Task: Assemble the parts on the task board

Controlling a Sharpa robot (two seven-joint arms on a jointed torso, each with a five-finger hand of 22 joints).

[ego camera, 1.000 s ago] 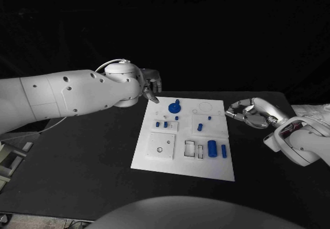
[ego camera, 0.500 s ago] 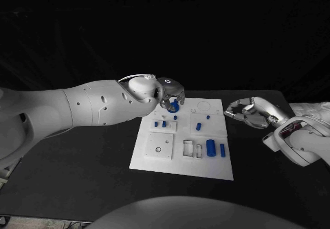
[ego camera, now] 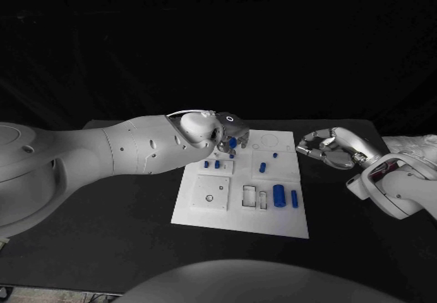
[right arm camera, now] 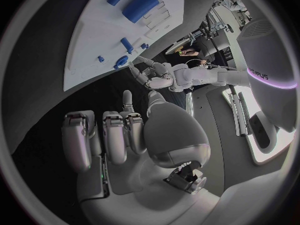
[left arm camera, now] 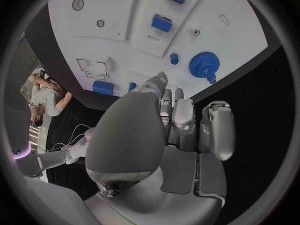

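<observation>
The white task board (ego camera: 232, 211) lies in the middle of the black table. A blue gear (left arm camera: 203, 65) sits at its far left corner, with a small blue peg (left arm camera: 174, 59) beside it. My left hand (ego camera: 228, 134) hovers over that corner, fingers only partly open, holding nothing; its fingertips (left arm camera: 160, 78) stop just short of the gear. A thick blue cylinder (ego camera: 280, 196) and a slim one (ego camera: 295, 198) lie at the board's near right. My right hand (ego camera: 326, 149) hangs beside the board's far right edge, loosely bent and holding nothing.
Two small blue blocks (ego camera: 212, 164) stand in an oblong plate on the board's left, and a blue peg (ego camera: 263, 168) stands right of them. Rectangular slots (ego camera: 255, 197) sit beside the cylinders. My bulky left arm (ego camera: 119, 158) hangs over the table's left side.
My left arm has swung in from the far left, bringing its hand down over the board's far left corner by the gear. The right hand has barely moved.
</observation>
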